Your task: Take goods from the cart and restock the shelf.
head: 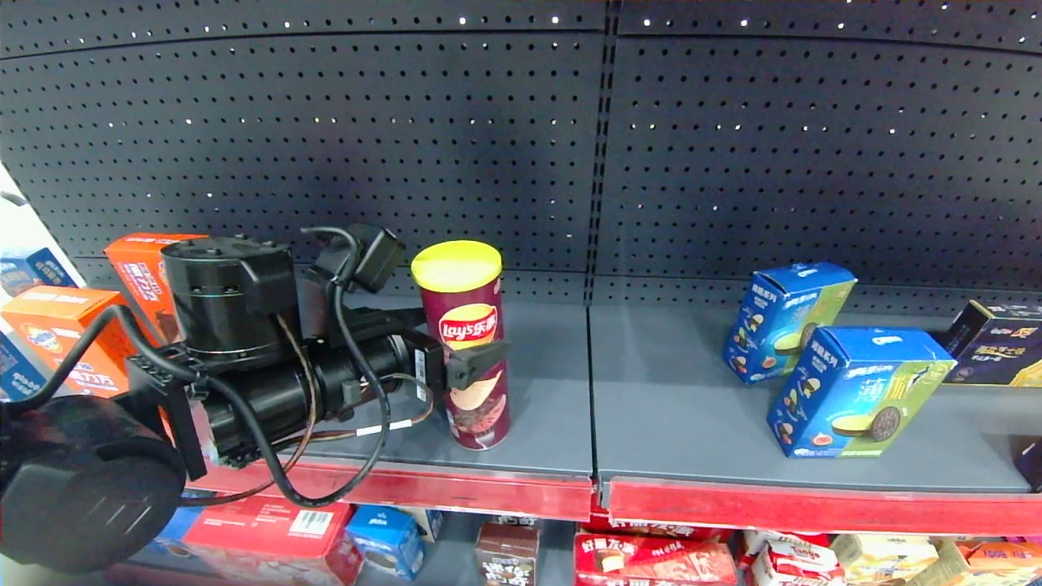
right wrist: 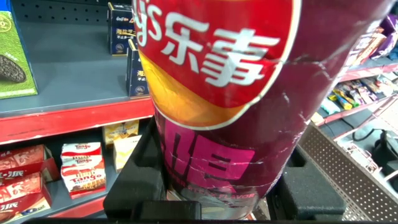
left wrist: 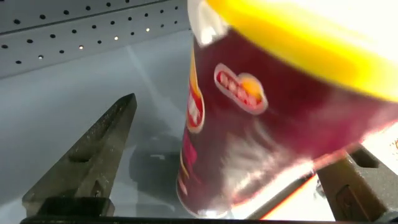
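A maroon chips can (head: 470,346) with a yellow lid stands upright near the front of the grey shelf (head: 553,407). My left gripper (head: 470,352) is open around its middle; one finger (head: 482,356) crosses in front of the can. In the left wrist view the can (left wrist: 249,124) sits between the fingers, with a clear gap to one finger (left wrist: 93,162). My right gripper (right wrist: 217,196) is shut on a second maroon chips can (right wrist: 230,106), held upright very close to the camera.
Two blue cookie boxes (head: 785,321) (head: 855,391) stand on the shelf to the right, with dark boxes (head: 1001,342) beyond them. Orange boxes (head: 61,334) crowd the left. Between the can and the blue boxes the shelf is bare. The cart's mesh (right wrist: 354,168) lies below the right gripper.
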You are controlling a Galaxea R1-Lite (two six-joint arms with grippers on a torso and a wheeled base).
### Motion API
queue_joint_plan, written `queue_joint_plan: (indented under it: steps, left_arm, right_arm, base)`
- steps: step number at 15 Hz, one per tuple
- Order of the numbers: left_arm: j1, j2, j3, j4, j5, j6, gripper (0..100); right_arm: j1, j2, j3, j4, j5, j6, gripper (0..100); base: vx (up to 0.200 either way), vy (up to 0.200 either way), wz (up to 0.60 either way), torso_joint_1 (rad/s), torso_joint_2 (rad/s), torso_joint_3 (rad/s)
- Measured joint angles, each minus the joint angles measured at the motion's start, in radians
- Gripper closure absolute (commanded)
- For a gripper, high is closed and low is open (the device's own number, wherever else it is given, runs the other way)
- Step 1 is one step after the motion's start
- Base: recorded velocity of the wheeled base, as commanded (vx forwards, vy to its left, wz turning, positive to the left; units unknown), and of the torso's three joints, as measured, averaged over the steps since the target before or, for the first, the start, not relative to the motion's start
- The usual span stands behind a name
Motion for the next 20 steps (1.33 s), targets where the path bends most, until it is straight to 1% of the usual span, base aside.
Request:
queue_joint_plan:
  steps: [2, 5, 8, 14, 17, 20]
  left_arm:
    - [0.0, -0.022, 0.021, 0.0, 0.0, 0.001, 0]
    - [0.005, -0.07, 0.081, 0.001, -0.001, 0.003, 0]
    - [0.024, -0.111, 0.126, 0.001, -0.002, 0.003, 0]
    - [0.108, -0.2, 0.204, 0.006, -0.005, 0.006, 0]
    - [0.182, -0.291, 0.255, 0.01, -0.005, 0.006, 0]
    - [0.268, -0.386, 0.31, 0.013, -0.006, 0.006, 0]
  right_arm:
    - [0.001, 0.0, 0.0, 0.0, 0.0, 0.0, 100]
    - [0.001, 0.0, 0.0, 0.0, 0.0, 0.0, 100]
    - [0.002, 0.0, 0.0, 0.0, 0.002, 0.0, 100]
    - [0.005, 0.017, -0.024, -0.005, 0.007, 0.002, 100]
    - [0.037, 0.077, -0.064, -0.021, 0.015, 0.008, 100]
    - [0.107, 0.185, -0.126, -0.054, 0.018, 0.058, 100]
  base:
    - [0.0, 0.0, 0.0, 0.0, 0.0, 0.0]
    - [0.0, 0.0, 0.0, 0.0, 0.0, 0.0]
    - [0.0, 0.0, 0.0, 0.0, 0.0, 0.0]
    - [0.0, 0.0, 0.0, 0.0, 0.0, 0.0]
    - [0.0, 0.0, 0.0, 0.0, 0.0, 0.0]
    - [0.0, 0.0, 0.0, 0.0, 0.0, 0.0]
